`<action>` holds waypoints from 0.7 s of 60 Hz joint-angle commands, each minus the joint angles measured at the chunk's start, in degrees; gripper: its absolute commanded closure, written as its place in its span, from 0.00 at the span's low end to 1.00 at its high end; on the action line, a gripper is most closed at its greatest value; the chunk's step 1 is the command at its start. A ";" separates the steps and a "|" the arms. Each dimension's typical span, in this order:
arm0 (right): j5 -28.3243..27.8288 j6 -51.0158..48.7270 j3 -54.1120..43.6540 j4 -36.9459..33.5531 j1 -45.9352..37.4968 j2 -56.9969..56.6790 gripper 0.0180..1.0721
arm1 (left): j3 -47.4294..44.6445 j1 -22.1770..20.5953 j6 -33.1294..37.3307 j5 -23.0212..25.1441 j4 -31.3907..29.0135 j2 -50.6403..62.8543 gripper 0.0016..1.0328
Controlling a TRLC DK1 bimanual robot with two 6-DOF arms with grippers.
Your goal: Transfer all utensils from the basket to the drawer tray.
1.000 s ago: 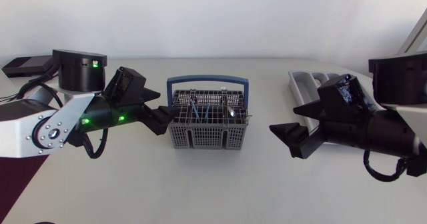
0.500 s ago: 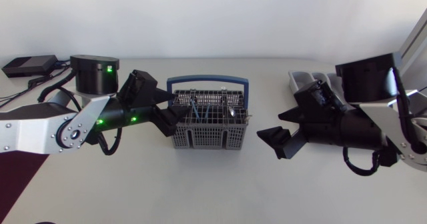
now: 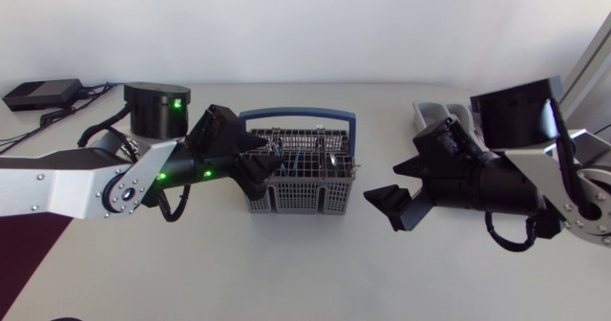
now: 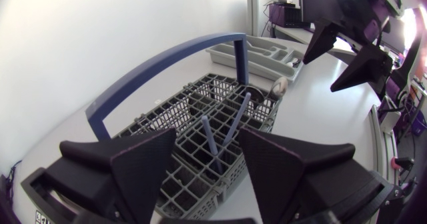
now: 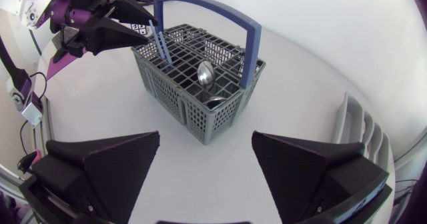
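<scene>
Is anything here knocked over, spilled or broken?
Nothing stands out. The basket stands upright on the table with the utensils inside it, none spilled. The drawer tray lies flat on the table too.

Grey basket holds upright utensils; grey drawer tray lies apart.

Grey mesh basket, blue handle; grey tray.
</scene>
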 commanded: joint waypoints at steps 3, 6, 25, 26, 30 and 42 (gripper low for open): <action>0.45 -0.76 1.49 0.31 0.97 0.69 0.05 | 2.15 -0.79 1.13 0.29 0.83 2.36 0.46; 0.45 -0.76 1.57 0.22 0.97 0.60 0.05 | 2.50 -0.79 1.04 0.29 0.92 2.80 0.52; 0.54 -0.84 1.22 0.39 1.15 0.25 0.05 | 3.91 -0.79 0.34 0.29 0.04 4.30 0.97; 0.54 -0.84 1.22 0.39 1.15 0.25 0.05 | 3.91 -0.79 0.25 0.29 0.04 4.30 0.97; 0.54 -0.93 1.22 0.31 1.24 0.16 0.05 | 4.09 -0.79 -0.01 0.29 -0.31 4.03 0.97; 1.15 -1.02 1.31 0.13 2.38 -0.01 0.05 | 4.97 -0.52 -0.10 0.38 -1.80 0.78 0.97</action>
